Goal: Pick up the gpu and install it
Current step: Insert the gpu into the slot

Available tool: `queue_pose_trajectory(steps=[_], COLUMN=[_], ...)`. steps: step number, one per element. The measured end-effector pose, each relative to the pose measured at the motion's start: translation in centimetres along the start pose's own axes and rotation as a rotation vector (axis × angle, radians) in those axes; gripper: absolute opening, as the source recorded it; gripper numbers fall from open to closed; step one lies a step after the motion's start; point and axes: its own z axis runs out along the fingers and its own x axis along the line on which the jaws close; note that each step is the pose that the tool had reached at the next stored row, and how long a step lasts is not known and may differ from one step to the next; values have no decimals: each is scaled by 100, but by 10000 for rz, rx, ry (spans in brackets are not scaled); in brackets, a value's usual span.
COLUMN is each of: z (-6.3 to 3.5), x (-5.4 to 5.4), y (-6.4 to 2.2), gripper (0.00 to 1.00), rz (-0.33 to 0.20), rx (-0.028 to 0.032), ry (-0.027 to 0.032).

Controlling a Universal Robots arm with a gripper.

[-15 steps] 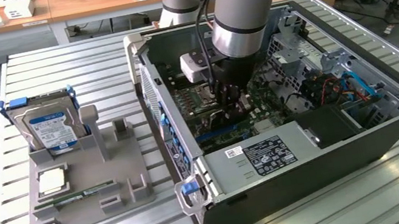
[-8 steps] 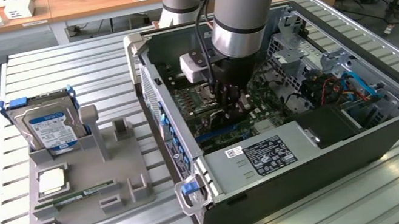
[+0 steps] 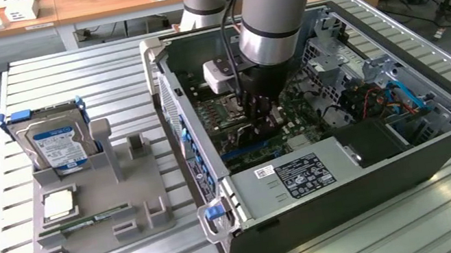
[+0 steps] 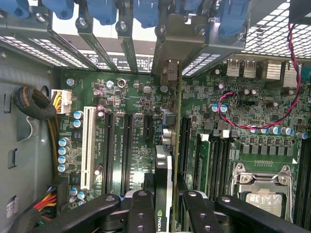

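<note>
Black gripper (image 4: 166, 201) fingers (image 4: 141, 208) were closed on the gpu (image 4: 164, 165), one on each flat face. They held the card edge-on just above the motherboard (image 4: 121, 97) inside the open computer case (image 3: 418, 162). The card's silvery end bracket (image 4: 167, 73) stood against the case's rear wall, under the row of blue slot latches (image 4: 146, 9). Its lower edge ran parallel to the long dark expansion slots (image 4: 127, 145). Whether its contacts had entered a slot could not be told.

The arm (image 3: 275, 13) reached straight down into the case, which lay on its side over the half of the slatted metal worktop (image 3: 103, 64) on the exterior view's right. A grey holder (image 3: 103, 224) near the opposite edge of the worktop carried the hard drive (image 3: 57, 146) and the memory stick (image 3: 84, 223).

The card looked light and stiff, yet fragile: a thin board with exposed parts and a delicate contact edge. Its smooth faces could probably slip under a loose pinch. The flat faces near the upper edge, clear of the contacts, seemed the soundest hold. Any tilt or twist there would likely strain the board.
</note>
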Motion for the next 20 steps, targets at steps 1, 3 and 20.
queue_pose_trajectory(steps=[1, 3, 20], z=[-1, -3, -9], x=[0, 1, 0], y=[2, 3, 15], gripper=[27, 27, 27], rz=[1, 0, 1], rx=[3, 4, 4], ry=[-2, -8, -11])
